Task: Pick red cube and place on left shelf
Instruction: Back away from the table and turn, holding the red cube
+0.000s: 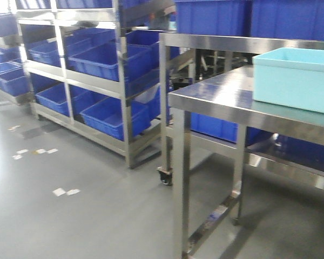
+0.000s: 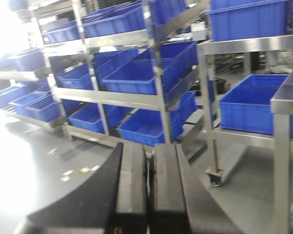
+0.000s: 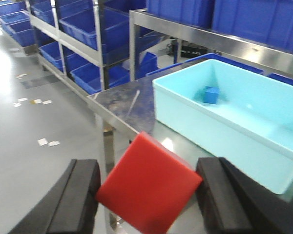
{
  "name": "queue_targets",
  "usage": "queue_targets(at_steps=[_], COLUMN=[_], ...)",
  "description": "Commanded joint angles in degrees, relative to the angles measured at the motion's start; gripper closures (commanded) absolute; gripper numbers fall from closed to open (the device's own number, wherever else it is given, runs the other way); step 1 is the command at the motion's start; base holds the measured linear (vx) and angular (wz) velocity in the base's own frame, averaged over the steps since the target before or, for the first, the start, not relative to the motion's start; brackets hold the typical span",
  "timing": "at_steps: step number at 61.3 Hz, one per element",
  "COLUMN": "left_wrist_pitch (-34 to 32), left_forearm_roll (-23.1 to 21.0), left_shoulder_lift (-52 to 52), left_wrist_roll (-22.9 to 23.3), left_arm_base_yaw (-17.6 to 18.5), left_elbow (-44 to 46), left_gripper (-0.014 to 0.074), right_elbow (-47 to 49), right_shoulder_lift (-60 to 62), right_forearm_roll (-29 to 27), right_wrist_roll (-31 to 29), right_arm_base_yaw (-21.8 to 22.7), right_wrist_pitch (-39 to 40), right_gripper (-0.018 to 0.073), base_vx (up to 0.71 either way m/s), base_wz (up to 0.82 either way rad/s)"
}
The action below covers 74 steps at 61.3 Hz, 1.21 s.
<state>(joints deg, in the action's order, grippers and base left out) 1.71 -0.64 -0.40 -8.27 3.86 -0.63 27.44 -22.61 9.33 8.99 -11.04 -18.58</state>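
Shelving (image 1: 122,108) loaded with blue bins (image 1: 100,60) fills the 10 o'clock side of my front view. The steel bench (image 1: 221,94) stands at 3 o'clock with the pale turquoise tub (image 1: 294,81) on its top. The grey floor (image 1: 70,226) between them carries a few white tape scraps (image 1: 66,191).

On the right wrist view my right claw (image 3: 149,195) holds the red cube (image 3: 149,187). The block sits tilted between the 2 black fingers (image 3: 75,200), with 1 corner against each, low in the frame at 6 o'clock with the bench corner behind it. From the cube, the tub is at 2 o'clock on the bench, and a small blue cube (image 3: 212,94) lies inside it near the far wall. The shelving is at 11 o'clock, well apart from the cube.

On the left wrist view my left claw (image 2: 149,190) is narrow, its 2 pads (image 2: 132,180) drawn almost together with only a thin slit between them. It points toward the shelving at 12 o'clock.
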Motion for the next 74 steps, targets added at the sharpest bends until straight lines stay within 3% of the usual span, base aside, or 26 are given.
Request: queue_targets(at_steps=[1, 74], left_wrist_pitch=[-5.19, -5.19], left_forearm_roll=[-0.27, -0.27], left_shoulder_lift=[0.47, 0.47], left_wrist_roll=[-0.03, -0.03], left_arm_base_yaw=[0.07, 0.07], left_elbow=[-1.26, -1.26], left_gripper=[0.0491, 0.0491], right_elbow=[1.81, 1.81], right_shoulder_lift=[-0.17, -0.17], right_forearm_roll=[0.27, 0.27], right_wrist_roll=[-0.09, -0.09], right_arm_base_yaw=[0.30, 0.30], right_wrist_pitch=[4.87, 4.87], right_gripper=[0.0510, 0.0510], base_vx=[-0.13, -0.08], base_wz=[0.46, 0.33])
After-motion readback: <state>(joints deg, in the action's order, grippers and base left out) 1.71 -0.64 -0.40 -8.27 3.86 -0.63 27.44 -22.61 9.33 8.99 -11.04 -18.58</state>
